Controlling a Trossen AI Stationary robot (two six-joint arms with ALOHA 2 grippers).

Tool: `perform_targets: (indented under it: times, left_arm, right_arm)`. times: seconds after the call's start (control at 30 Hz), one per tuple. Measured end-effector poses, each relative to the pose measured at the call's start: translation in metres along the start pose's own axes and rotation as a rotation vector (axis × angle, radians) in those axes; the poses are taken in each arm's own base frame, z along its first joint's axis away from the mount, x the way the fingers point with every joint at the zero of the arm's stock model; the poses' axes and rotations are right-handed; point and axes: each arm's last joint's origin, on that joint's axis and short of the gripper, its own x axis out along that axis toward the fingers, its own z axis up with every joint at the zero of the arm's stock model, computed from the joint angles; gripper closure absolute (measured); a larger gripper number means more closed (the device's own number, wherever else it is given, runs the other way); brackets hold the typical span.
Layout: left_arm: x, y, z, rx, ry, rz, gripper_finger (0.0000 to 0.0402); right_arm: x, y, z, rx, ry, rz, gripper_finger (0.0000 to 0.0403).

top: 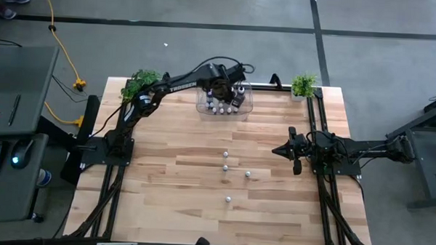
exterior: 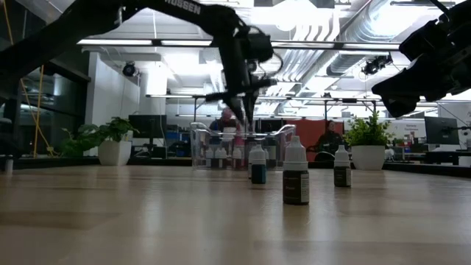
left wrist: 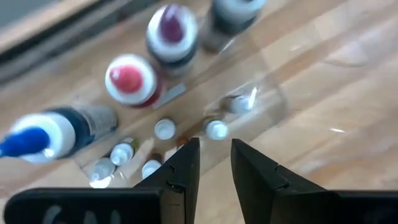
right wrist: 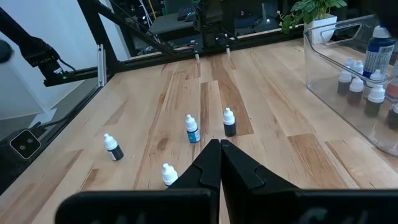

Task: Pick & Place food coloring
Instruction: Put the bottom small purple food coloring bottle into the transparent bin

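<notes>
left gripper [top: 220,90] over clear bin [top: 244,111], top centre, fingers slightly apart, empty | right gripper [top: 285,150] shut, mid-right | four small bottles [top: 226,167] remain at centre; descend vertically, centred over cap.

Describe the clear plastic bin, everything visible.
The clear plastic bin is a see-through, open-topped rectangular tub with rounded corners, standing upright on the wooden table at its far edge, between two small potted plants. It holds large bottles with blue, red and purple tips and several small white-capped ones, all upright. The left gripper hovers over it, jaws slightly apart and empty; whether it touches the bin cannot be told.
</notes>
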Motion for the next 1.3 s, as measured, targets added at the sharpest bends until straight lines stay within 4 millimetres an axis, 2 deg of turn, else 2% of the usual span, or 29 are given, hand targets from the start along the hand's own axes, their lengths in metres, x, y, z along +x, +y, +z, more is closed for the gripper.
perform_targets:
  times: [0.13, 0.33, 0.67, 0.97, 1.17, 1.3]
  left_arm:
    - [-0.031, -0.009, 0.005, 0.09, -0.031, -0.063, 0.0314]
    - [-0.08, -0.014, -0.004, 0.217, -0.115, -0.162, 0.0314]
    - [-0.143, -0.019, -0.043, 0.423, -0.089, -0.164, 0.0314]
    - [-0.175, -0.039, -0.107, 0.63, 0.063, -0.105, 0.0314]
    - [-0.185, -0.057, -0.137, 0.719, 0.068, -0.136, 0.0314]
    - [-0.177, -0.067, -0.156, 0.761, 0.106, -0.111, 0.0314]
  right_arm:
    - [0.0, 0.0, 0.0, 0.0, 0.0, 0.0, 0.0402]
    - [0.0, 0.0, 0.0, 0.0, 0.0, 0.0, 0.0402]
    - [0.0, 0.0, 0.0, 0.0, 0.0, 0.0, 0.0402]
    - [0.0, 0.0, 0.0, 0.0, 0.0, 0.0, 0.0402]
    - [0.0, 0.0, 0.0, 0.0, -0.001, 0.001, 0.0402]
    - [0.0, 0.0, 0.0, 0.0, 0.0, 0.0, 0.0402]
